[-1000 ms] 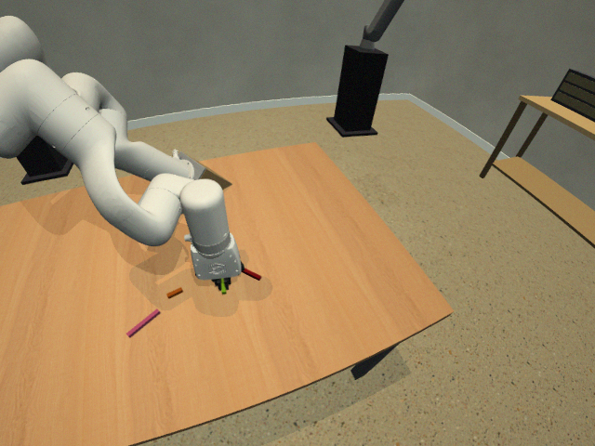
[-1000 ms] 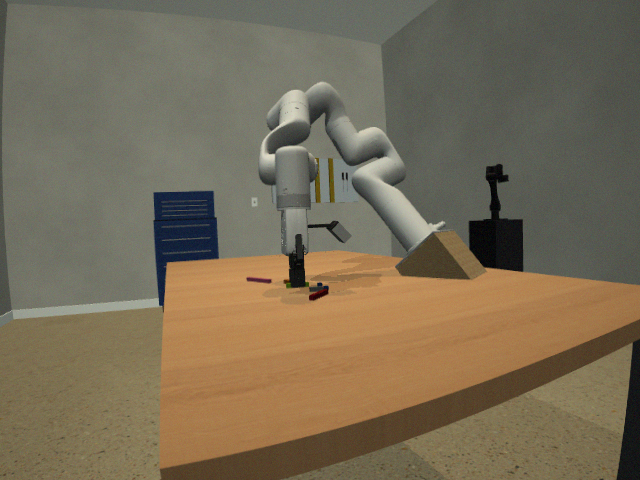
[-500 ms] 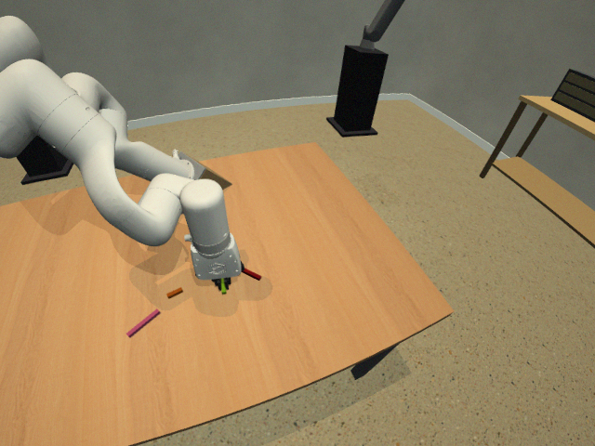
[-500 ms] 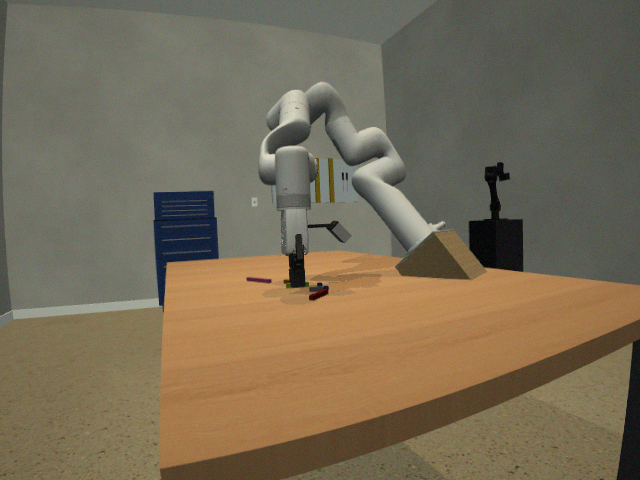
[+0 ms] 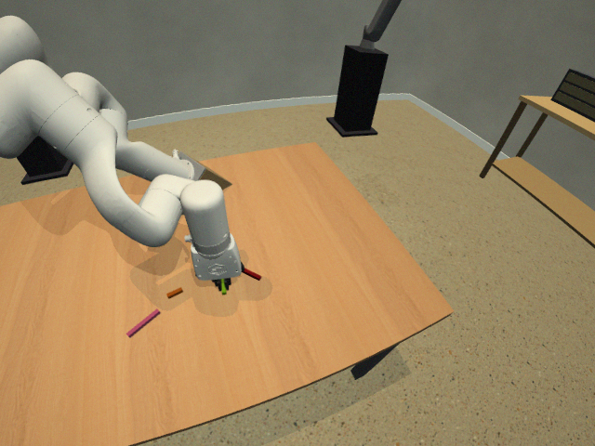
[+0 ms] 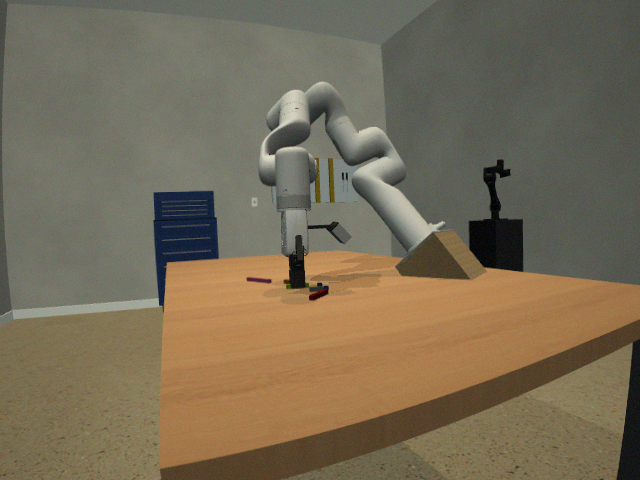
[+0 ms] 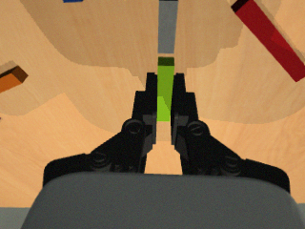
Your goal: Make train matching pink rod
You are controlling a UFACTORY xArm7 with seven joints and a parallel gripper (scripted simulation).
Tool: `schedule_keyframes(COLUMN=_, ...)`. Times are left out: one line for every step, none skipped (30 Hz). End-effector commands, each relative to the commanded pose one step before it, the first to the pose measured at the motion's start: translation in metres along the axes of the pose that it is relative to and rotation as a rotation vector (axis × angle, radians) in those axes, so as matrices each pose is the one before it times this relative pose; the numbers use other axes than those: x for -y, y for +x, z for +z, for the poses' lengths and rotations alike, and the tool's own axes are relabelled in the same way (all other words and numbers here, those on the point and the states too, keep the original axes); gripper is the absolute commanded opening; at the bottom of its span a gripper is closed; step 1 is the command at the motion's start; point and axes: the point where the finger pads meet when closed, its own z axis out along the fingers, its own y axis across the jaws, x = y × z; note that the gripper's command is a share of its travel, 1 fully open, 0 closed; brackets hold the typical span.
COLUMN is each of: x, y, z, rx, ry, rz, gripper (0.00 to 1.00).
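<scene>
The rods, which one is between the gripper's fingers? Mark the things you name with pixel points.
The lime rod (image 5: 223, 288) (image 6: 289, 286) (image 7: 165, 91): the fingers flank it on both sides, while the grey rod (image 7: 167, 29), in line with it, lies beyond the fingertips.

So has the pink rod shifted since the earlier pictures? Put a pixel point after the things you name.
No. In the top view the pink rod (image 5: 143, 323) (image 6: 258, 280) lies at the same spot and angle relative to the orange rod (image 5: 175, 293) (image 7: 10, 80).
</scene>
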Motion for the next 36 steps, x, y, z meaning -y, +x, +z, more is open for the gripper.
schedule_keyframes(x=-0.0012, y=-0.00064, z=0.00174, rx=0.00204, ry=-0.00245, rz=-0.00073, gripper=0.04)
schedule_keyframes(x=0.0, y=0.0, z=0.00091, rx=0.0, ry=0.0, rz=0.0, gripper=0.04)
schedule_keyframes(x=0.0, y=0.0, z=0.0, rx=0.0, ry=0.0, rz=0.0, gripper=0.04)
schedule_keyframes(x=0.0, y=0.0, z=0.0, rx=0.0, ry=0.0, rz=0.0, gripper=0.04)
schedule_keyframes(x=0.0, y=0.0, z=0.00091, rx=0.0, ry=0.0, rz=0.0, gripper=0.04)
schedule_keyframes(x=0.0, y=0.0, z=0.00088, rx=-0.00001, ry=0.0, rz=0.0, gripper=0.04)
schedule_keyframes(x=0.0, y=0.0, z=0.00083, rx=0.00001, ry=0.0, rz=0.0, gripper=0.04)
schedule_keyframes(x=0.0, y=0.0, z=0.00076, rx=0.00001, ry=0.0, rz=0.0, gripper=0.04)
schedule_keyframes(x=0.0, y=0.0, z=0.00067, rx=0.0, ry=0.0, rz=0.0, gripper=0.04)
schedule_keyframes(x=0.0, y=0.0, z=0.00057, rx=0.0, ry=0.0, rz=0.0, gripper=0.04)
schedule_keyframes(x=0.0, y=0.0, z=0.00046, rx=0.0, ry=0.0, rz=0.0, gripper=0.04)
schedule_keyframes(x=0.0, y=0.0, z=0.00034, rx=0.0, ry=0.0, rz=0.0, gripper=0.04)
schedule_keyframes(x=0.0, y=0.0, z=0.00023, rx=0.0, ry=0.0, rz=0.0, gripper=0.04)
schedule_keyframes(x=0.0, y=0.0, z=0.00013, rx=0.0, ry=0.0, rz=0.0, gripper=0.04)
schedule_keyframes(x=0.0, y=0.0, z=0.00005, rx=0.0, ry=0.0, rz=0.0, gripper=0.04)
schedule_keyframes(x=0.0, y=0.0, z=0.00001, rx=0.0, ry=0.0, rz=0.0, gripper=0.04)
schedule_keyframes(x=0.0, y=0.0, z=0.0, rx=0.0, ry=0.0, rz=0.0, gripper=0.04)
schedule_keyframes(x=0.0, y=0.0, z=0.0, rx=0.0, ry=0.0, rz=0.0, gripper=0.04)
schedule_keyframes(x=0.0, y=0.0, z=0.0, rx=0.0, ry=0.0, rz=0.0, gripper=0.04)
schedule_keyframes(x=0.0, y=0.0, z=0.0, rx=0.0, ry=0.0, rz=0.0, gripper=0.04)
schedule_keyframes(x=0.0, y=0.0, z=0.0, rx=0.0, ry=0.0, rz=0.0, gripper=0.04)
schedule_keyframes(x=0.0, y=0.0, z=0.0, rx=0.0, ry=0.0, rz=0.0, gripper=0.04)
schedule_keyframes(x=0.0, y=0.0, z=0.0, rx=0.0, ry=0.0, rz=0.0, gripper=0.04)
schedule_keyframes(x=0.0, y=0.0, z=0.0, rx=0.0, ry=0.0, rz=0.0, gripper=0.04)
schedule_keyframes(x=0.0, y=0.0, z=0.0, rx=0.0, ry=0.0, rz=0.0, gripper=0.04)
schedule_keyframes(x=0.0, y=0.0, z=0.0, rx=0.0, ry=0.0, rz=0.0, gripper=0.04)
schedule_keyframes(x=0.0, y=0.0, z=0.0, rx=0.0, ry=0.0, rz=0.0, gripper=0.04)
schedule_keyframes(x=0.0, y=0.0, z=0.0, rx=0.0, ry=0.0, rz=0.0, gripper=0.04)
schedule_keyframes(x=0.0, y=0.0, z=0.0, rx=0.0, ry=0.0, rz=0.0, gripper=0.04)
schedule_keyframes(x=0.0, y=0.0, z=0.0, rx=0.0, ry=0.0, rz=0.0, gripper=0.04)
schedule_keyframes(x=0.0, y=0.0, z=0.0, rx=0.0, ry=0.0, rz=0.0, gripper=0.04)
schedule_keyframes(x=0.0, y=0.0, z=0.0, rx=0.0, ry=0.0, rz=0.0, gripper=0.04)
schedule_keyframes(x=0.0, y=0.0, z=0.0, rx=0.0, ry=0.0, rz=0.0, gripper=0.04)
schedule_keyframes(x=0.0, y=0.0, z=0.0, rx=0.0, ry=0.0, rz=0.0, gripper=0.04)
schedule_keyframes(x=0.0, y=0.0, z=0.0, rx=0.0, ry=0.0, rz=0.0, gripper=0.04)
schedule_keyframes(x=0.0, y=0.0, z=0.0, rx=0.0, ry=0.0, rz=0.0, gripper=0.04)
